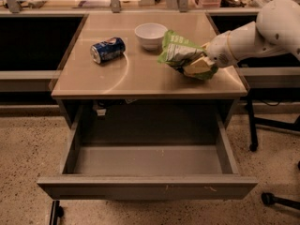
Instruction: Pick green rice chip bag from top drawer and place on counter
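My gripper [200,65] is opening around the chip bag [179,52], low over the table [140,76]. Bowl [150,34] near, left of gripper. If I release it tilted, the bag may slump into the bowl or slide off the table edge just right of gripper.

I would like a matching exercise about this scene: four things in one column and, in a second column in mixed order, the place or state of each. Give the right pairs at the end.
Column A
1. green rice chip bag
2. soda can
3. bowl
4. top drawer

Column B
a. pulled open, below the counter
b. lying on its side, on the left part of the counter
c. in the opening gripper, at the counter's right side
d. standing upright, at the back middle of the counter

Pairs: 1-c, 2-b, 3-d, 4-a
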Controlling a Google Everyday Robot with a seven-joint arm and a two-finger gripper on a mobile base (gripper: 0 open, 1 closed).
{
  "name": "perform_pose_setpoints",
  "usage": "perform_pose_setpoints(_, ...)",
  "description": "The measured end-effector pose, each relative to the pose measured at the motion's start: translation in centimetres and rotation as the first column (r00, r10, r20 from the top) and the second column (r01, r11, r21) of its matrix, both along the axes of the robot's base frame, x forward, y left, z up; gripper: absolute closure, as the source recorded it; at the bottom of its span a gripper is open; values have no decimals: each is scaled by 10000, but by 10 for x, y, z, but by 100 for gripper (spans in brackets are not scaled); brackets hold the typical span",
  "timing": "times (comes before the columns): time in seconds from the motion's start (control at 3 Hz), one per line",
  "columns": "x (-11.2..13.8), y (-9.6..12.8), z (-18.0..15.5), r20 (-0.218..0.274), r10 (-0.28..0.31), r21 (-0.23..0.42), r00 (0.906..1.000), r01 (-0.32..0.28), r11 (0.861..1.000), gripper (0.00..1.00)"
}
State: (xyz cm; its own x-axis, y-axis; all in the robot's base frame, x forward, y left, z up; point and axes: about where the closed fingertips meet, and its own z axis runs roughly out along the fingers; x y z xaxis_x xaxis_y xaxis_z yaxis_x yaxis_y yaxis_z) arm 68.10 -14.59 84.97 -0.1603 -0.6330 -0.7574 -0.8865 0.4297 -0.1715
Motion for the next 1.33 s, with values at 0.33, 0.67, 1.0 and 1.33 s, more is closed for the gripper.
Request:
perform_pose_setpoints(0.33, 0, 0, 0, -1, 5, 5, 10000, -5, 10000, 35)
perform_pose_setpoints(0.67, 0, 0, 0, -1, 6, 5, 10000, -6, 10000, 11)
perform_pose_setpoints(1.0, 0, 0, 0, -2, 7, 6, 10000, -7, 10000, 0)
perform_pose_setpoints(1.33, 0, 0, 0, -2, 7, 6, 10000, -7, 10000, 0)
